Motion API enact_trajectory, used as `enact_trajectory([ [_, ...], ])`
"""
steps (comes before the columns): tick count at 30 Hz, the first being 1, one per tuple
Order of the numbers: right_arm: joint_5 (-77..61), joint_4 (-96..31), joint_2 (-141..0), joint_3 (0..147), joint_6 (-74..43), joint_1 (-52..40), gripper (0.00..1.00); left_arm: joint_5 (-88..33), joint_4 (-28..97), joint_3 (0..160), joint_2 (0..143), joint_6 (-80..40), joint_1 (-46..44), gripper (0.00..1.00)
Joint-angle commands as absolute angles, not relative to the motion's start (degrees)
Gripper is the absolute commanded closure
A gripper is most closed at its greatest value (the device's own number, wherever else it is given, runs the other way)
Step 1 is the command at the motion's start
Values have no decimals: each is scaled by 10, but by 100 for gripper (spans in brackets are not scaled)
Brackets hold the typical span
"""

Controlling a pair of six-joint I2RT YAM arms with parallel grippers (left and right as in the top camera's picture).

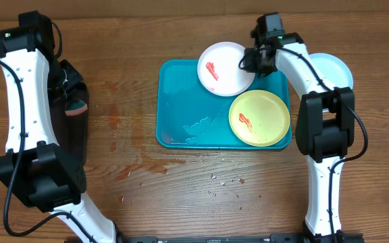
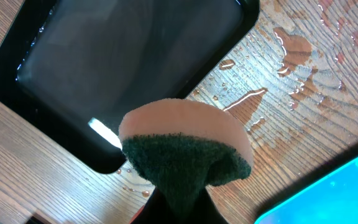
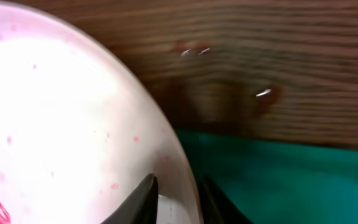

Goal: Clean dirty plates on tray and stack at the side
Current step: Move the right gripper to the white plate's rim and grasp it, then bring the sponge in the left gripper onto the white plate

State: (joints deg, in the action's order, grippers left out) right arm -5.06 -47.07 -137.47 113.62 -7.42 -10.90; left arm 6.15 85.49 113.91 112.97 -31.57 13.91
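The white plate with a red smear lies over the far rim of the turquoise tray. My right gripper is closing on the plate's right rim. In the right wrist view one finger sits inside the white plate and the other outside, under the rim, at the right gripper. A yellow-green plate, also smeared red, rests in the tray's right half. A pale blue plate lies on the table right of the tray, partly behind the arm. My left gripper is shut on a sponge.
A black tray lies on the wood under the left arm, left of the turquoise tray. Water puddles and droplets wet the table between them and in front. Water also pools in the turquoise tray's middle.
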Motion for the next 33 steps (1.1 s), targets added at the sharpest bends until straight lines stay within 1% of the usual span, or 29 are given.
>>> enact_trajectory([
  [1, -50, -500, -1381, 1149, -75, -140, 89, 59, 853, 1136, 1121, -317, 138, 96],
  [4, -50, -535, -1381, 1149, -77, -159, 90, 59, 853, 1136, 1121, -317, 138, 96],
  [7, -50, -575, -1375, 1149, -102, -172, 90, 59, 853, 1136, 1121, -317, 138, 96],
  [8, -50, -581, -1372, 1149, -106, -174, 89, 59, 853, 1136, 1121, -317, 138, 96],
  [10, -52, -596, -1353, 1151, -108, -178, 75, 59, 853, 1136, 1121, -317, 138, 96],
  [12, -53, -595, -1345, 1153, -114, -178, 69, 59, 853, 1136, 1121, -317, 138, 96],
  [16, -64, -557, -1348, 1153, -120, -178, 63, 58, 852, 1136, 1121, -317, 138, 96],
  [20, -65, -514, -1363, 1151, -99, -178, 63, 44, 852, 1136, 1121, -311, 138, 96],
  [24, -65, -501, -1374, 1131, -72, -180, 64, 29, 852, 1136, 1121, -296, 138, 96],
  [25, -65, -498, -1374, 1125, -69, -180, 66, 29, 852, 1136, 1121, -296, 138, 96],
  [27, -65, -492, -1374, 1111, -57, -180, 73, 29, 851, 1136, 1121, -296, 138, 96],
  [30, -66, -503, -1374, 1110, -58, -181, 75, 7, 852, 1136, 1121, -293, 133, 96],
  [33, -96, -524, -1374, 1110, -62, -188, 80, -56, 844, 1128, 1121, -241, 115, 96],
])
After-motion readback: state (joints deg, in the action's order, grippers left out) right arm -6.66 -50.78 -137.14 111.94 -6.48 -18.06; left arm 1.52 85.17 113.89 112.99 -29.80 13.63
